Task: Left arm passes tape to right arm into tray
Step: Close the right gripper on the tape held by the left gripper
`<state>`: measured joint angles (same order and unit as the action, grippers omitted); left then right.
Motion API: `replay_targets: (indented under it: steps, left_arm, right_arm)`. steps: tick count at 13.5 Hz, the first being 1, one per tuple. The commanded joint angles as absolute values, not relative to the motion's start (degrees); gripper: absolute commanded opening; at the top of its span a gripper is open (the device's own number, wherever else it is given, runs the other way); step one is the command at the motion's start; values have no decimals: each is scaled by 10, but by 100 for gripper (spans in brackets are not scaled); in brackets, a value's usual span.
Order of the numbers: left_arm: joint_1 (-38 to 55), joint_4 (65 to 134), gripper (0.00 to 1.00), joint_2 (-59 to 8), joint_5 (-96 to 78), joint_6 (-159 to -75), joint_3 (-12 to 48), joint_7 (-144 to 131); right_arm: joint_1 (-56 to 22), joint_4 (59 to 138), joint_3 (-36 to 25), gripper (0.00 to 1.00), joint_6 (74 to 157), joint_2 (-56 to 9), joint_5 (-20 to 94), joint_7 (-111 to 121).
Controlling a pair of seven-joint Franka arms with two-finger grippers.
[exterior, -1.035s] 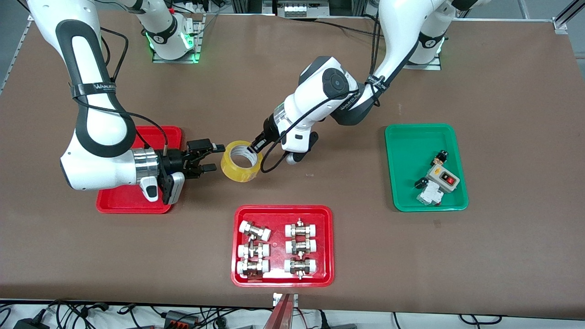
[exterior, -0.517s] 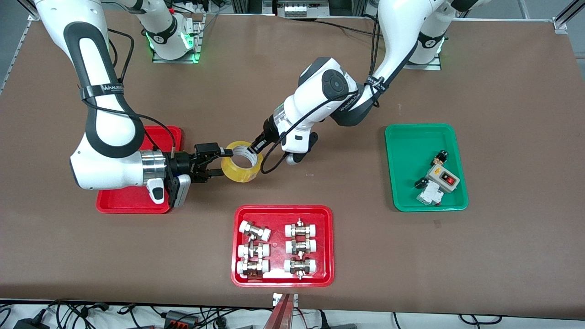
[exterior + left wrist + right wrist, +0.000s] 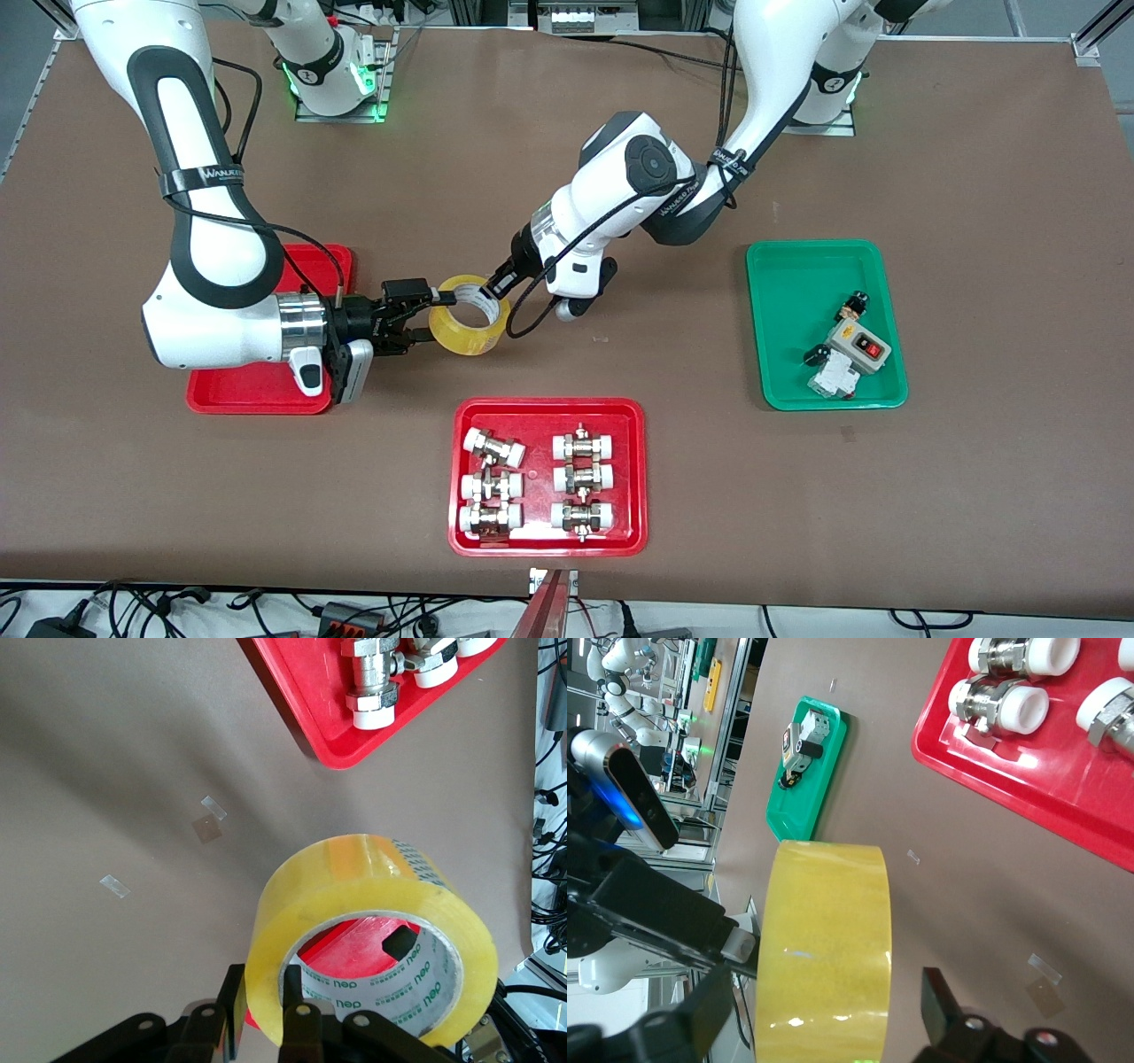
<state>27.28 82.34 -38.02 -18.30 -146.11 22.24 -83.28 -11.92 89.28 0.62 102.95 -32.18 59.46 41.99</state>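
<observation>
Front view: the left arm (image 3: 620, 195) reaches toward the middle of the table (image 3: 974, 496), and the left gripper (image 3: 490, 285) pinches the wall of the tape (image 3: 467, 314), one finger inside the core and one outside. The roll is held in the air over bare table between the plain red tray (image 3: 266, 394) and the red tray with fittings (image 3: 547, 477). The right arm (image 3: 213, 292) lies over the plain tray; the right gripper (image 3: 423, 317) has its fingers spread on either side of the roll's edge, not clamped. A green tray (image 3: 824, 323) sits toward the left arm's end.

Left wrist view: the tape (image 3: 372, 930) fills the lower part, its wall gripped between the left gripper's fingers (image 3: 301, 1028). A black finger of the right gripper (image 3: 400, 941) shows through the core.

Right wrist view: the tape (image 3: 824, 948) stands edge-on between the right gripper's two fingers (image 3: 943, 997), with a gap at each side.
</observation>
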Motion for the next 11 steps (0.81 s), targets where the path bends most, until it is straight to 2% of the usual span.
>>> replay_targets:
  steps: [1, 2, 3, 6, 7, 8, 9, 10, 11]
  left_arm:
    - [280, 805, 5, -385, -188, -1462, 217, -838]
    - [280, 805, 6, -385, -188, -1462, 217, -838]
    - [280, 804, 6, -385, -189, -1462, 217, -838]
    - [280, 805, 7, -385, -188, -1462, 217, -837]
    - [279, 805, 11, -385, -189, -1462, 217, -837]
    - [276, 805, 28, -385, -190, -1461, 217, -839]
    - [274, 805, 84, -388, -190, -1461, 216, -839]
    - [275, 805, 100, -390, -183, -1461, 212, -831]
    - [272, 805, 100, -385, -151, -1461, 207, -805]
  right_arm:
    - [-123, 882, 6, 41, 1032, -329, 606, 429]
    - [-122, 882, 6, 27, 1028, -329, 606, 429]
    - [-122, 882, 6, 21, 1028, -329, 606, 430]
    - [-121, 882, 6, 17, 1027, -329, 606, 430]
    - [-121, 882, 6, 17, 1027, -328, 606, 431]
    - [-120, 882, 6, 17, 1027, -329, 606, 431]
    - [-121, 882, 6, 17, 1027, -329, 606, 430]
    - [-121, 882, 6, 17, 1027, -329, 606, 431]
    - [-120, 882, 6, 17, 1027, -329, 606, 431]
